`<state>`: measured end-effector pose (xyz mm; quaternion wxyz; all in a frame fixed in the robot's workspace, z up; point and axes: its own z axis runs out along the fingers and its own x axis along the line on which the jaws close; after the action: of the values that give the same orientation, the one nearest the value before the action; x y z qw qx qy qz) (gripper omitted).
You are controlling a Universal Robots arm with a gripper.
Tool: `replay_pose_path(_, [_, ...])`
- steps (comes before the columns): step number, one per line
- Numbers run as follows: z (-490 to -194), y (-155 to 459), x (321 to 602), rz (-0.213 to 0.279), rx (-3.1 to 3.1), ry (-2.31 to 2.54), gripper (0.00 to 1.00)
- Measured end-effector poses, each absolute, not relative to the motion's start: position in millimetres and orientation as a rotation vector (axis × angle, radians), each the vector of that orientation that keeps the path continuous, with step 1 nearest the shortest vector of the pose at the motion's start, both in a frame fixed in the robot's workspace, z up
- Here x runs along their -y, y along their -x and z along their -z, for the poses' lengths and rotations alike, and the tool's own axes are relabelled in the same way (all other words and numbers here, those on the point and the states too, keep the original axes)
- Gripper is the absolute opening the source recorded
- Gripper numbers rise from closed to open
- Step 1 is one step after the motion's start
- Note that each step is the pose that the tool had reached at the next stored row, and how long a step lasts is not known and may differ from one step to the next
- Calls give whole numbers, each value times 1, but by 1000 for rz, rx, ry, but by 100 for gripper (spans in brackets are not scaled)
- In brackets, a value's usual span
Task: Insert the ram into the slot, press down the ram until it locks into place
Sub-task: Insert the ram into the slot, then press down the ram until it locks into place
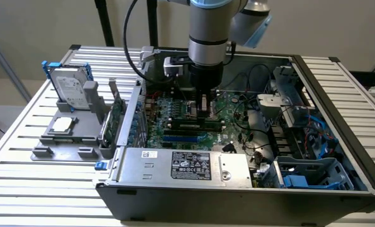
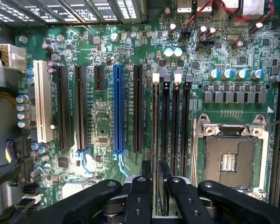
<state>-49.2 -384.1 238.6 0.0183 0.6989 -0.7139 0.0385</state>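
Directly beneath hand (image 2: pixel 155 167), ram (image 2: pixel 155 122), in slot (image 2: pixel 156 79)

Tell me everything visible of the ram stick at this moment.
The ram is a thin, long green board with dark chips, standing on edge along one black slot of the parallel memory sockets. The wrist view sees it edge-on. The gripper is right above it. Whether the slot's end clips have locked cannot be told.

Silver arm (image 1: pixel 207 33), black cables (image 1: pixel 127 33), black hand (image 2: pixel 155 172).

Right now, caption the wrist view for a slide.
Gripper over the ram standing in the slot, between blue slot and CPU socket.
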Motion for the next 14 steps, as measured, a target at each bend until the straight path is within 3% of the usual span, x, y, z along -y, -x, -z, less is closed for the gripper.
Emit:
replay_pose_path(6, [-246,53,384,-120,2217,-2171,11])
replay_pose_path(14, [-246,54,384,-118,2218,-2171,11])
